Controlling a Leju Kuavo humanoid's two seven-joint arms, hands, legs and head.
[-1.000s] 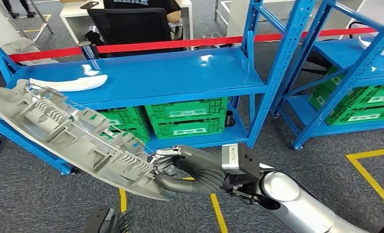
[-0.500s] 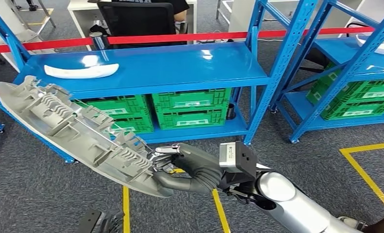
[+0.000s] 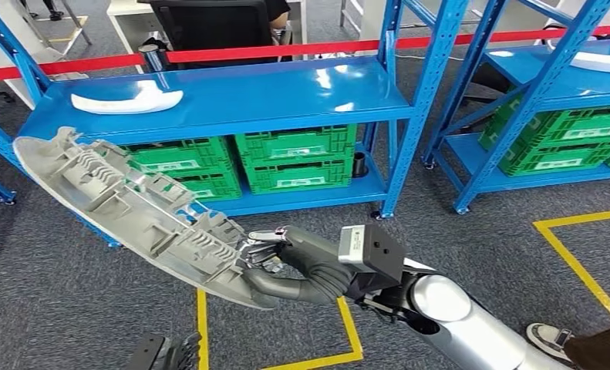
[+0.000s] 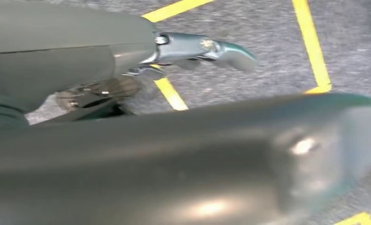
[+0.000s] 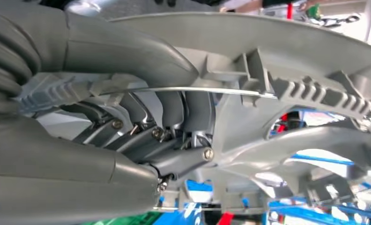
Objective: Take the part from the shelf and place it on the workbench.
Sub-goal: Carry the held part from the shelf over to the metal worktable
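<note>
**Right hand carries the grey part in front of the blue shelf**

Taking the blue shelf [image 3: 232, 104] as the landmark and reading from left to right: on the left end of its top board lies a white curved piece [image 3: 126, 100], alone on the blue surface. Below and in front of that end, off the shelf and over the grey carpet, hangs the long grey part [image 3: 132, 208]. It slants down from its upper end near the shelf's left post to its lower end in front of the shelf's middle, ribbed side turned up.

Under the top board, on the shelf's lower level, stand green crates [image 3: 294, 158] side by side; the part's upper half crosses in front of the leftmost ones.

At the part's lower end the right hand [image 3: 282, 266] grips it, thumb under the smooth rim and fingers [image 5: 174, 154] hooked into the ribs, as the right wrist view shows close up. The silver arm runs from there toward the lower right.

The left hand [image 3: 166, 354] hangs low in front of the shelf, beside yellow floor tape [image 3: 348, 327]; whether its fingers are spread or curled I cannot tell.

Right of the landmark stands a second blue rack [image 3: 564, 85] with more green crates. A person's shoe [image 3: 547, 337] shows at the far lower right.
</note>
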